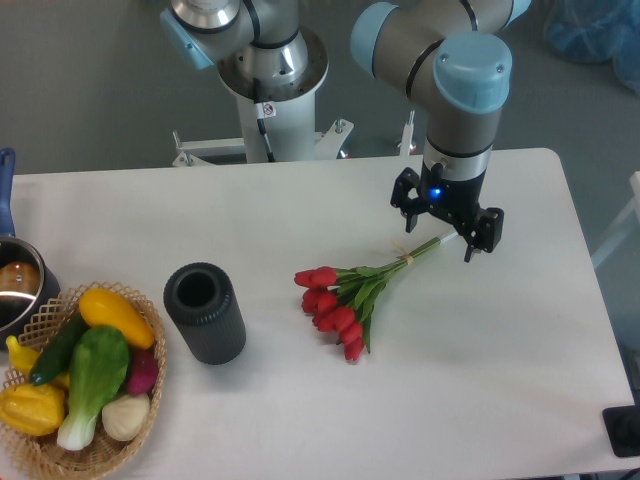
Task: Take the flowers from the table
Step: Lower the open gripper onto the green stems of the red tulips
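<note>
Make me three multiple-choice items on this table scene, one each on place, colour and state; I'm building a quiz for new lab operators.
1. Where is the gripper?
A. over the flowers' stem end
B. over the wicker basket
C. over the dark cylinder

2. What colour are the buds of the flowers?
A. yellow
B. red
C. white

3. How do the flowers sit?
A. standing in the cylinder
B. lifted clear
C. lying on the table

Key: 1 A, the fingers straddle the thin stems. 2 B, the buds are red. 3 C, the bunch lies flat on the white top.
</note>
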Robot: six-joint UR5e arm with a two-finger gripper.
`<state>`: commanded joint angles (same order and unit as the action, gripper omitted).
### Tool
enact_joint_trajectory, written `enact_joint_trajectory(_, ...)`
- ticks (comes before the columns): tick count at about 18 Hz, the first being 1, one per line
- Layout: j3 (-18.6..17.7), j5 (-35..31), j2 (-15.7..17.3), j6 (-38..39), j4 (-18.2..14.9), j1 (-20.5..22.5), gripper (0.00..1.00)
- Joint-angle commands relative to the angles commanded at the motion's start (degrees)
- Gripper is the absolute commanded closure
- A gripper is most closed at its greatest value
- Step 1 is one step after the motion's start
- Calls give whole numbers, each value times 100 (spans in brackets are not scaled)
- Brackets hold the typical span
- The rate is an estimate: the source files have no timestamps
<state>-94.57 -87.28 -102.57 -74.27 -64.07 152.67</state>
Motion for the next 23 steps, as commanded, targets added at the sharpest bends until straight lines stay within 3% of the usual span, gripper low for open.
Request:
enact_joint_trajectory(5,-61,79,0,9,9,-9,0)
enact_joint_trajectory(13,-553,123,132,0,255,-18,0)
enact_joint_trajectory(15,-833,88,158,9,307,-61,0)
enact_joint_trajectory(19,-1178,97,88,158,1220,-237,0)
enact_joint_trajectory(23,-1327,53,-123,202,1345,-334,0)
